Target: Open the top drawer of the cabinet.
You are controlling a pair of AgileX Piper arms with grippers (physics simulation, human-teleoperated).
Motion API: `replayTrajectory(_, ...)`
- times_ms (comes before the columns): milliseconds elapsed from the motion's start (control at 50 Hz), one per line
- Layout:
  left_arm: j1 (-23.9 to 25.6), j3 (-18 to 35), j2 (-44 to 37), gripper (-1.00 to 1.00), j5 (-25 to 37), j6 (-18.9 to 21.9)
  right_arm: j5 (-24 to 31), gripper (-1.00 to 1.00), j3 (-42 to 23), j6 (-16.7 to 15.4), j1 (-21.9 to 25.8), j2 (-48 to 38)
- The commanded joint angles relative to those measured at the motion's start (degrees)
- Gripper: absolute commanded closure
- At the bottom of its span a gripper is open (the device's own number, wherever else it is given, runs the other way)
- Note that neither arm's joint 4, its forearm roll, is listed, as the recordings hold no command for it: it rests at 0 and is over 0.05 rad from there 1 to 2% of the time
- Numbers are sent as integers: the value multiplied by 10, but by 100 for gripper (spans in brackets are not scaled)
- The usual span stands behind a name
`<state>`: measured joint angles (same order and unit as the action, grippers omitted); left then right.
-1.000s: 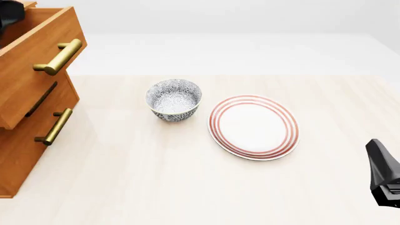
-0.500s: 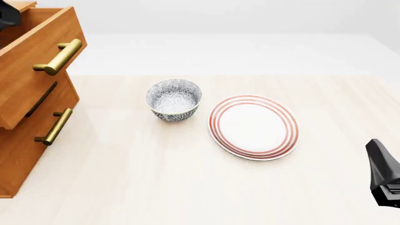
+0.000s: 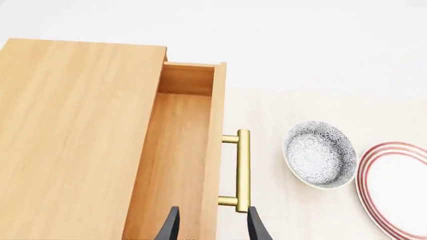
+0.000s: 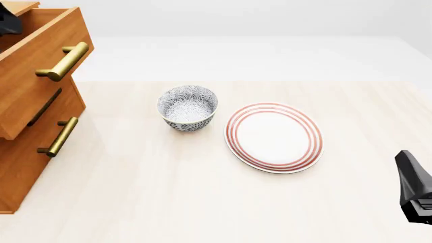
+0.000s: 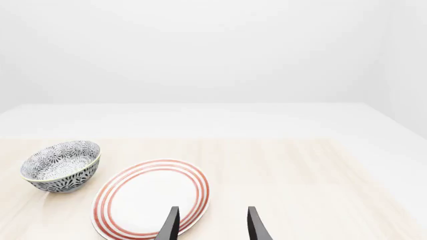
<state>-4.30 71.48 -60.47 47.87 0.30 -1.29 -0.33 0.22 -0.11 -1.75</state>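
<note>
Front view: cabinet [image 4: 20, 152] at 9 o'clock on the table [image 4: 202, 202], orange-brown wood grain, boxy. Top drawer [image 4: 40, 66] at 10 o'clock, pulled out past the lower drawer front; inside looks bare wood in the left wrist view. Brass handle [image 4: 64, 61] is a smooth cylindrical bar on two posts; a matching lower handle [image 4: 59, 136] sits below it.

Bowl [image 4: 188, 108] near centre, round, grey-white floral pattern, just beside the plate [image 4: 274, 136] at its 10 o'clock, not touching. Plate is flat, white, with red concentric rings. Nothing lies between the bowl and the drawer front.

Left gripper [image 3: 212, 227] is above the drawer's front edge, fingers spread, gripping nothing. Right gripper [image 5: 212, 225] is at 4 o'clock near the table edge, fingers apart, empty, to the right of the plate.
</note>
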Motion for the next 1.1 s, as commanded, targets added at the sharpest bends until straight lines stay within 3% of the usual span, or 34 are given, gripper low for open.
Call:
replayTrajectory(20, 0, 3, -6, -100, 12, -3, 2, -100, 0, -1, 0, 3)
replayTrajectory(1100, 11, -80, -43, -100, -66, -8, -1, -100, 1, -1, 0, 0)
